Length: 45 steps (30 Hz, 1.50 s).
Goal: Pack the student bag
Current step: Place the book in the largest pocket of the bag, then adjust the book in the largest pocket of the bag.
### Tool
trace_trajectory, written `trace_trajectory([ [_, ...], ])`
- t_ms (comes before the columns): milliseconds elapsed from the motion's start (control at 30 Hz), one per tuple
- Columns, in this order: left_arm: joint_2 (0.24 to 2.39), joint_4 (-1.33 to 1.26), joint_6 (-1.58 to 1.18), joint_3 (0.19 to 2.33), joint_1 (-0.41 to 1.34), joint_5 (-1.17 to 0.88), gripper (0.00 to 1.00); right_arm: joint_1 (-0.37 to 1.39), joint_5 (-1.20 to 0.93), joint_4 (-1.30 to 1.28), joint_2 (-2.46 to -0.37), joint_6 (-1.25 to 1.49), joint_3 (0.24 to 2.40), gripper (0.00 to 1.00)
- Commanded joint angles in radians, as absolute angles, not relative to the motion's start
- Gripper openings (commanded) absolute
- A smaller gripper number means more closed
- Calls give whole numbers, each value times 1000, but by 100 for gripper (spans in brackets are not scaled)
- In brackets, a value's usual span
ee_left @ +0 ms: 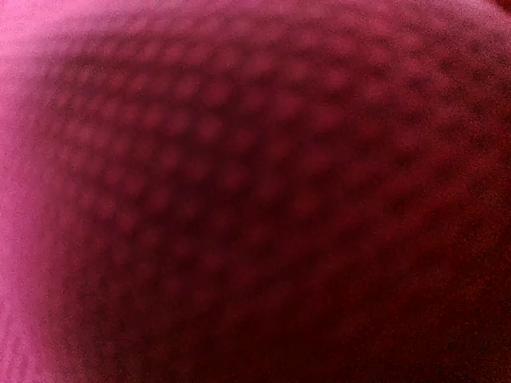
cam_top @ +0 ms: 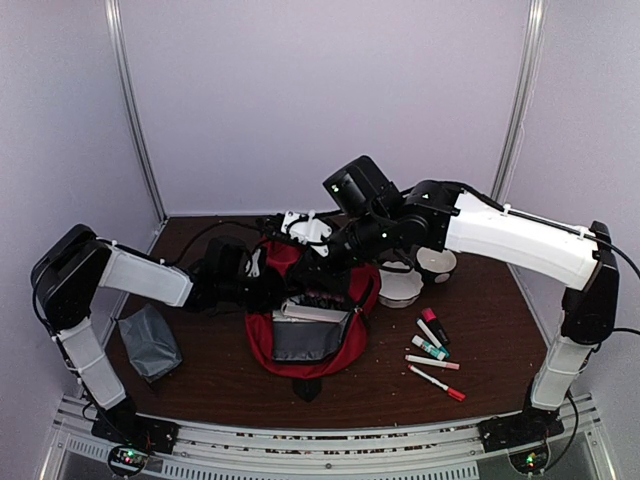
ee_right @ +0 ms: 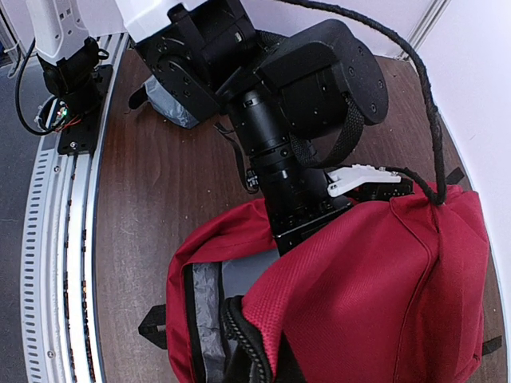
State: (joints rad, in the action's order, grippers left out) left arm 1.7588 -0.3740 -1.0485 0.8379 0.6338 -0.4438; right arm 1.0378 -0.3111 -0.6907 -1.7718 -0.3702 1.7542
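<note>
One red backpack (cam_top: 347,350), one grey pouch (cam_top: 150,343), two white round containers (cam_top: 400,287) and five markers (cam_top: 432,362)

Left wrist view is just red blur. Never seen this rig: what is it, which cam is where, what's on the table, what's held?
Two robot arms are bolted at the near edge of the table, each ending in two-finger jaws. The top view looks down from behind them: left arm, right arm. Both reach to the open red student bag. Around it lie a grey pouch, several markers and white round containers. The left wrist camera is pressed against the bag's fabric, hence the blur. The right wrist camera shows the left arm's end tucked under that fabric. The right jaws pinch the bag's edge; the left jaws are hidden, so what they hold is unclear.
</note>
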Motion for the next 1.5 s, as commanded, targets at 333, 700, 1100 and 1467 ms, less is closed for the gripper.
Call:
trace_trajectory([
  [333, 1553, 20, -910, 904, 645, -229, 70, 1058, -329, -650, -1740, -374, 1753, 0],
  [700, 1336, 157, -919, 790, 845, -44, 68, 1040, -312, -641, -1744, -349, 1751, 0],
  [1100, 1521, -447, -1126, 623, 1042, 110, 0, 1038, -347, -653, -1777, -323, 1773, 0],
  [1467, 1732, -640, -1199, 665, 978, 233, 0, 1038, -384, -660, -1774, -325, 1752, 0],
])
